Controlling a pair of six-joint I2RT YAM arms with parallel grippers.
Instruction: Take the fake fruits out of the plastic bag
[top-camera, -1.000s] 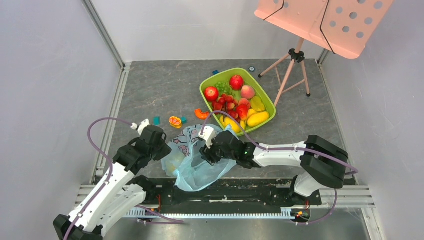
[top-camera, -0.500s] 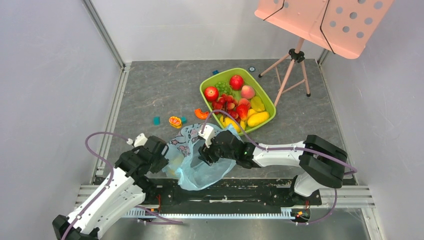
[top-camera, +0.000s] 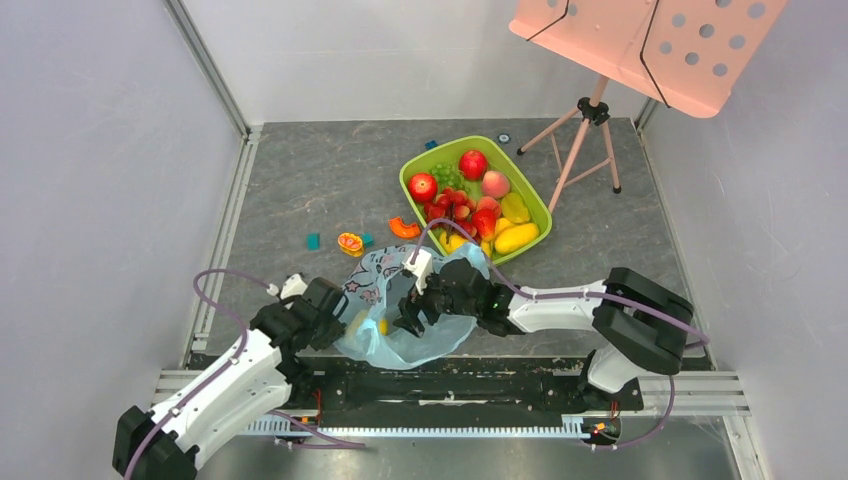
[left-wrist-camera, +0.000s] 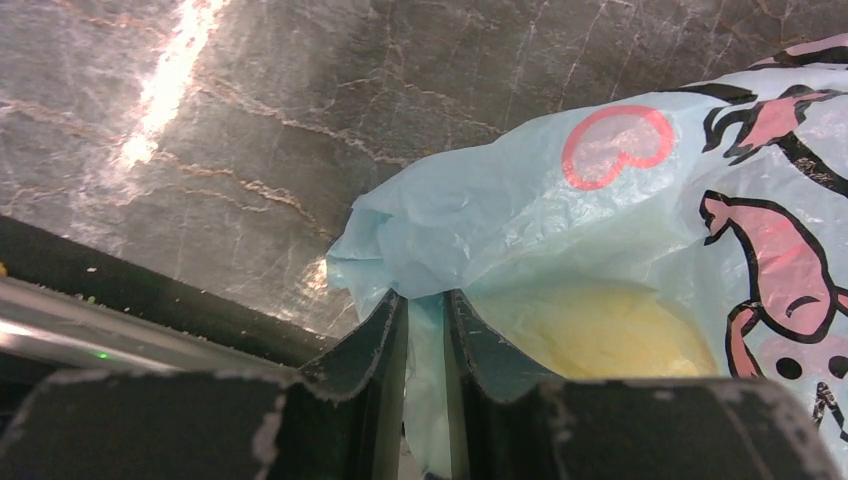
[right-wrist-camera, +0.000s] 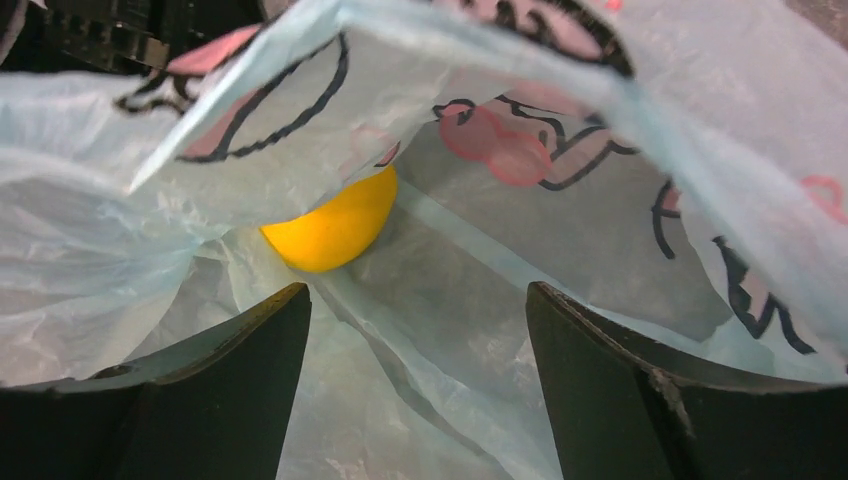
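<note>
The light-blue plastic bag (top-camera: 385, 300) with pink prints lies at the near edge between my arms. My left gripper (top-camera: 335, 322) is shut on the bag's left edge; in the left wrist view the film (left-wrist-camera: 426, 330) is pinched between the jaws. A yellow fruit (left-wrist-camera: 600, 330) shows through the film beside them. My right gripper (top-camera: 412, 312) is open inside the bag's mouth. In the right wrist view (right-wrist-camera: 415, 330) a yellow fruit (right-wrist-camera: 335, 225) lies just beyond and left of the fingers, under the bag's upper layer (right-wrist-camera: 620, 110). The yellow fruit also shows faintly from above (top-camera: 382, 324).
A green tray (top-camera: 415, 164) full of fruits stands beyond the bag. An orange slice (top-camera: 350, 242), an orange wedge (top-camera: 403, 227) and teal blocks (top-camera: 313, 241) lie on the grey floor. A pink stand's tripod (top-camera: 585, 135) is at the back right.
My left gripper has pulled the bag's left edge toward the near side. The bag has bunched up. My right gripper has shifted slightly further into the bag's mouth.
</note>
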